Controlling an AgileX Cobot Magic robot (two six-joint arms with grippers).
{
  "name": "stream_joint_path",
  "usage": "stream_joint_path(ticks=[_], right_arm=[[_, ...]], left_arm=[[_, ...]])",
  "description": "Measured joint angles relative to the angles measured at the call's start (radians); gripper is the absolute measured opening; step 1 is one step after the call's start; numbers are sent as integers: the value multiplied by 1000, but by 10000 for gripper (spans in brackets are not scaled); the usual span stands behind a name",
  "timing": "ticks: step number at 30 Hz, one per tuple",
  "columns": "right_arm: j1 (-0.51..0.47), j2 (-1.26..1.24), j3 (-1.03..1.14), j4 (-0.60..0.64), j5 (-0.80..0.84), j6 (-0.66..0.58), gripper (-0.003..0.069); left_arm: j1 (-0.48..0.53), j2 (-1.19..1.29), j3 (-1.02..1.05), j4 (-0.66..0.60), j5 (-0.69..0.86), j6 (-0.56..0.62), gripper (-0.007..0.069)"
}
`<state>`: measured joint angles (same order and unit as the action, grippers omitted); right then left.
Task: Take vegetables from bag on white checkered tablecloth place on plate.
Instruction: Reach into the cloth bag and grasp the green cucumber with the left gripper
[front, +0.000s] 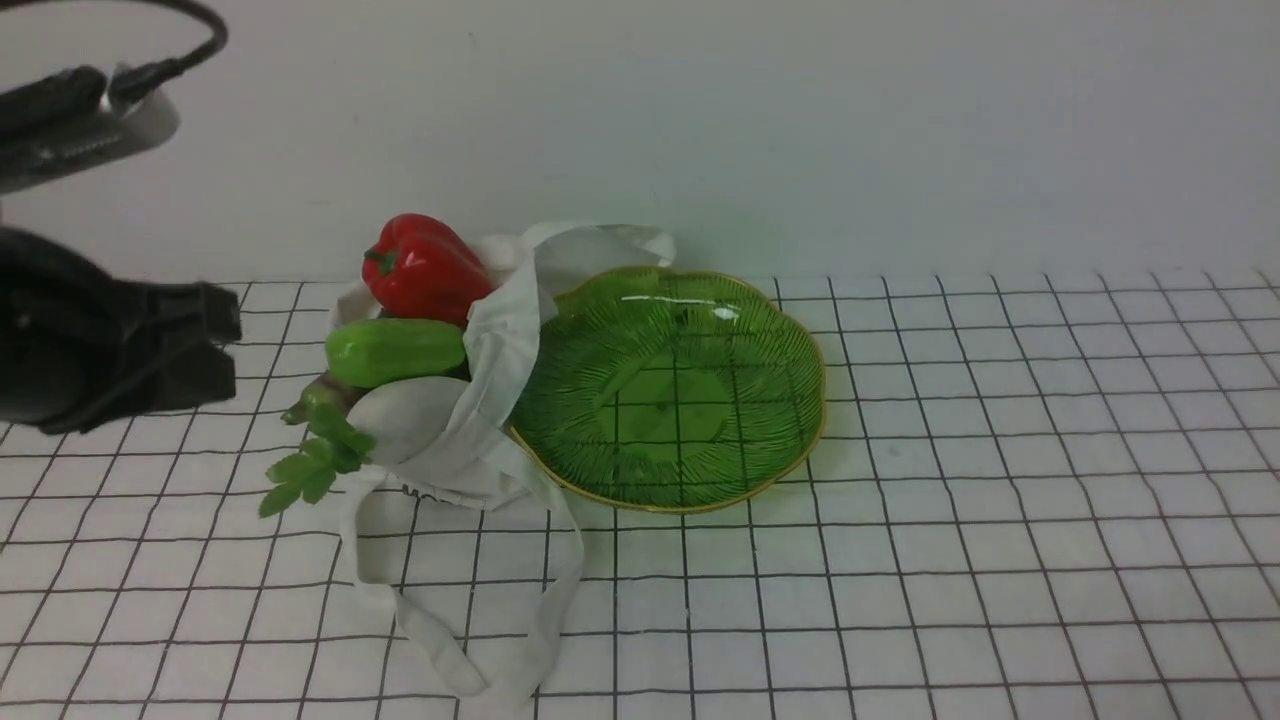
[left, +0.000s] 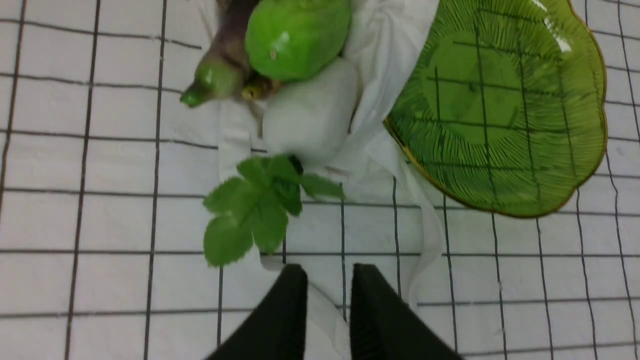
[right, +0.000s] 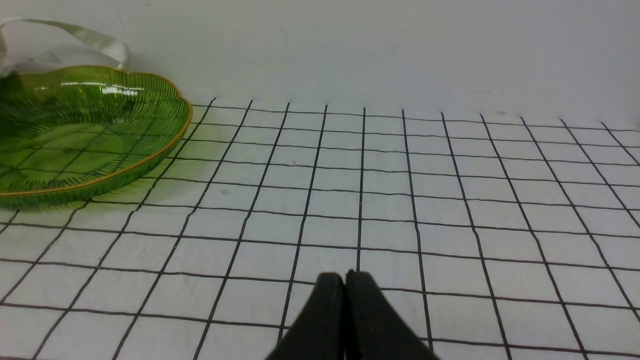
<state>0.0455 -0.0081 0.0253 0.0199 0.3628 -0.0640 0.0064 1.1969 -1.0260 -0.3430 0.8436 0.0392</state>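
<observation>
A white tablecloth (front: 1000, 560) with a grid of thin black lines covers the surface, its far edge ending at a pale wall (front: 900, 130). Directly on it lies a white cloth bag (front: 500, 350), toy vegetables at its mouth, its long strap (front: 440, 640) trailing toward the near side. Just beside the bag, a green plate (front: 665, 400) with a gold rim sits on the cloth.

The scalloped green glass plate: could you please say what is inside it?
Nothing lies in the scalloped green glass plate; the checkered tablecloth shows through its base.
</observation>
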Motion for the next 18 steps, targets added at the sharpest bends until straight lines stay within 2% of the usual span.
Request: stream_joint_path(ticks=[4, 5, 7, 9, 11, 18], right_arm=[[0, 0, 0, 0, 0, 0, -15], [0, 0, 0, 0, 0, 0, -15], [0, 0, 0, 0, 0, 0, -15], [0, 0, 0, 0, 0, 0, -15], [0, 0, 0, 0, 0, 0, -15], [0, 0, 0, 0, 0, 0, -15]], left_arm=[[0, 129, -55, -3, -53, 20, 344], [0, 134, -58, -4, -59, 25, 352], [0, 196, -84, -18, -81, 72, 447], [0, 223, -103, -21, -91, 99, 479], [0, 312, -189, -34, -104, 169, 545], [0, 518, -359, -116, -82, 217, 563]])
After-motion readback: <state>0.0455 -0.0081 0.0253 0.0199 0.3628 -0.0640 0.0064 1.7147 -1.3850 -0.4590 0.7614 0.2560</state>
